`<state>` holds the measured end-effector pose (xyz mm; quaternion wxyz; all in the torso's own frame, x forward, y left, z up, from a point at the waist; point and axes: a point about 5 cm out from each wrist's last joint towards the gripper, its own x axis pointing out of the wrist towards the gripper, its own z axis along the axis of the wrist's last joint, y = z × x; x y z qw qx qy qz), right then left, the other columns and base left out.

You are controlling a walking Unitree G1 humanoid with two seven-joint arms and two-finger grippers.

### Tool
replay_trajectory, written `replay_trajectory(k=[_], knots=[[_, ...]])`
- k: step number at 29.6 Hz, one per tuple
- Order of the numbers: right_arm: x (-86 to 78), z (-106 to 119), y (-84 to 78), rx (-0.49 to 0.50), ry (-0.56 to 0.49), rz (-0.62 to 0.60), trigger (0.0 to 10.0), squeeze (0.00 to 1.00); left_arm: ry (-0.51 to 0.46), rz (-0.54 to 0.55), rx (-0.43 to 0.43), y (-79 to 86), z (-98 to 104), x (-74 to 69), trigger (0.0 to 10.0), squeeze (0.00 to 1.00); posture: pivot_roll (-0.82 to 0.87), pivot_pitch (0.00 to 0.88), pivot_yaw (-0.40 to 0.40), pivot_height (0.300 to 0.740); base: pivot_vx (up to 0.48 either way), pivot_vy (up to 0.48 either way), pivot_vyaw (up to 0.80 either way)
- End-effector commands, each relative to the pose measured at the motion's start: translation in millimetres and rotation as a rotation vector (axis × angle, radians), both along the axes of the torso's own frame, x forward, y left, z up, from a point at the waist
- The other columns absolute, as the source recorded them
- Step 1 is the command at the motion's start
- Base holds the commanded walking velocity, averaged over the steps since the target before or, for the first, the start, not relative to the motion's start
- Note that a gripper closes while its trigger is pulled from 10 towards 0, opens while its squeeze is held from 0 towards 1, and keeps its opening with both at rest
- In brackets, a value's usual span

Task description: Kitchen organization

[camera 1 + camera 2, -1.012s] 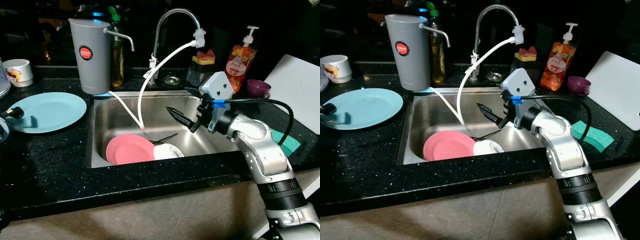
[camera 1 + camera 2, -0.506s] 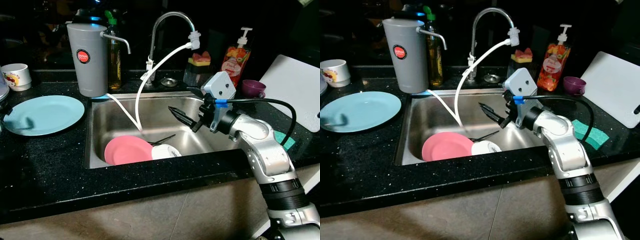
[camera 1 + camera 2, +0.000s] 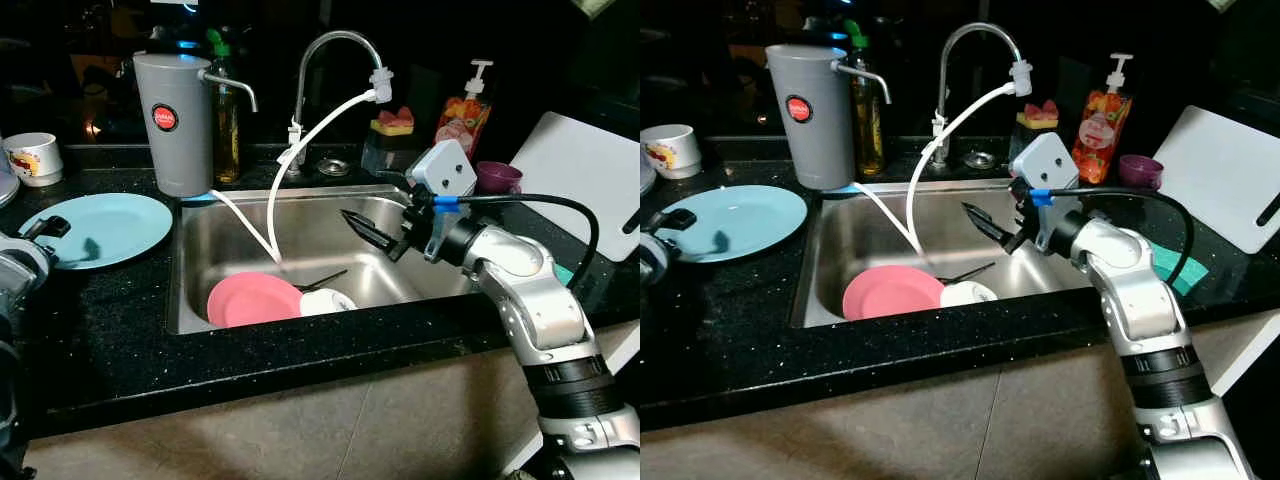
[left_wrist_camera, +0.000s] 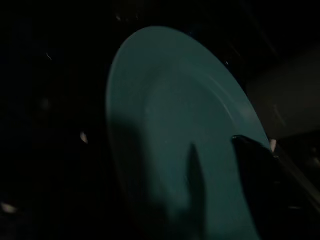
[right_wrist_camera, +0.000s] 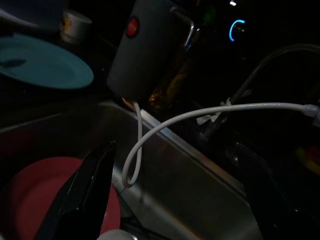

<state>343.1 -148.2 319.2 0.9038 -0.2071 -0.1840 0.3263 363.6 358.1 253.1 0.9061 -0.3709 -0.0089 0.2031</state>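
A: Left eye view first. Why poised like that?
B: Right gripper [image 3: 362, 226] hanging over the sink [image 3: 190, 300], above the basin's right half, fingers spread apart, clasping nothing. Probably lined up for a reach down to the dishes.
A: And the dishes?
B: Pink plate [image 3: 254, 299] sitting tilted at the sink's front, round, matte. White bowl [image 3: 326, 301] touching its right edge, with a dark utensil [image 3: 325, 279] slanting behind. White hose [image 3: 300, 150] looping from the faucet [image 3: 335, 45] down into the basin, between the gripper and the grey dispenser [image 3: 177, 120].

A: Right eye view?
B: Same scene. Blue plate [image 3: 736, 220] flat on the black tabletop [image 3: 890, 370], left of the sink, likely a dish still to be handled. Left gripper [image 3: 680, 218] at that plate's near left rim; open or closed, cannot tell. Green sponge [image 3: 1170, 268] right of the sink, partly behind the arm; white cutting board [image 3: 1225, 180] beyond.

A: Left wrist view?
B: Very dark. Blue plate [image 4: 170, 130] close below, smooth and glossy, one black finger [image 4: 260, 160] across its edge. Grip state unclear.

A: Right wrist view?
B: Two black fingers [image 5: 85, 195] wide apart, framing the hose [image 5: 190, 117] and a slice of pink plate [image 5: 30, 195] beneath. Nothing between them.
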Motion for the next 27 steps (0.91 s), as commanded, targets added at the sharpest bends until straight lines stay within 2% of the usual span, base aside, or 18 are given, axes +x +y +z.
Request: replay_trajectory(k=[1,2,3,9,13,16,17,19,22,23,24,25,26,27], knots=[[-3.4,5,-1.9,0.008,-0.018,-0.01,10.0,0.0,0.009,-0.03,-0.042,-12.6,-6,7.2,0.8,0.0,0.08,0.079,-0.025,0.74,0.0,0.0,0.0],[-3.4,5,-1.9,0.008,-0.018,-0.01,10.0,0.0,0.009,-0.03,-0.042,-12.6,-6,7.2,0.8,0.0,0.08,0.079,-0.025,0.74,0.0,0.0,0.0],[-4.3,4,-1.7,0.012,-0.017,-0.012,10.0,0.0,0.011,-0.029,-0.054,-15.5,-8,8.8,0.0,0.0,0.07,0.084,-0.024,0.74,0.0,0.0,0.0],[-6.6,1,-2.5,0.014,-0.01,-0.018,10.0,0.0,0.005,0.002,-0.078,-15.1,-10,8.6,0.0,0.0,0.07,0.096,-0.018,0.74,0.0,0.0,0.0],[-7.1,2,-6.4,0.024,-0.011,-0.037,10.0,0.0,-0.065,0.044,-0.095,-6.8,-2,5.1,0.0,0.0,0.06,0.097,-0.014,0.74,0.0,0.0,0.0],[-6.0,1,-6.7,0.033,-0.009,-0.043,10.0,0.0,-0.084,0.058,0.012,-3.4,8,4.0,0.0,0.0,0.07,0.1,-0.028,0.74,0.0,0.0,0.0],[-6.0,1,-6.7,0.033,-0.009,-0.043,10.0,0.0,-0.084,0.058,0.012,-3.4,8,4.0,0.0,0.0,0.07,0.1,-0.028,0.74,0.0,0.0,0.0],[-5.4,2,-5.6,0.037,-0.012,-0.04,10.0,0.0,-0.145,0.034,0.071,-4.3,21,4.4,0.0,0.0,0.07,0.096,-0.027,0.74,0.0,0.0,0.0],[-5.0,3,-5.7,0.04,-0.016,-0.042,10.0,0.0,-0.194,0.011,0.076,-5.6,29,4.6,0.0,0.0,0.08,0.091,-0.028,0.74,0.0,0.0,0.0],[-4.4,4,-6.9,0.046,-0.018,-0.048,10.0,0.0,-0.26,-0.023,0.087,-7.6,40,4.2,2.7,0.0,0.09,0.095,-0.04,0.74,0.0,0.0,0.0],[-4.4,4,-6.9,0.046,-0.018,-0.048,10.0,0.0,-0.26,-0.023,0.087,-7.6,40,4.2,2.7,0.0,0.09,0.095,-0.04,0.74,0.0,0.0,0.0],[-3.1,4,-7.4,0.051,-0.019,-0.053,10.0,0.0,-0.343,-0.069,0.096,-10.7,55,2.3,10.0,0.0,0.09,0.095,-0.045,0.74,0.0,0.0,0.0],[-2.3,5,-7.1,0.053,-0.021,-0.053,10.0,0.0,-0.417,-0.117,0.111,-14.4,69,-1.2,10.0,0.0,0.09,0.09,-0.045,0.74,0.0,0.0,0.0],[-2.3,5,-7.1,0.053,-0.021,-0.053,10.0,0.0,-0.417,-0.117,0.111,-14.4,69,-1.2,10.0,0.0,0.09,0.09,-0.045,0.74,0.0,0.0,0.0]])
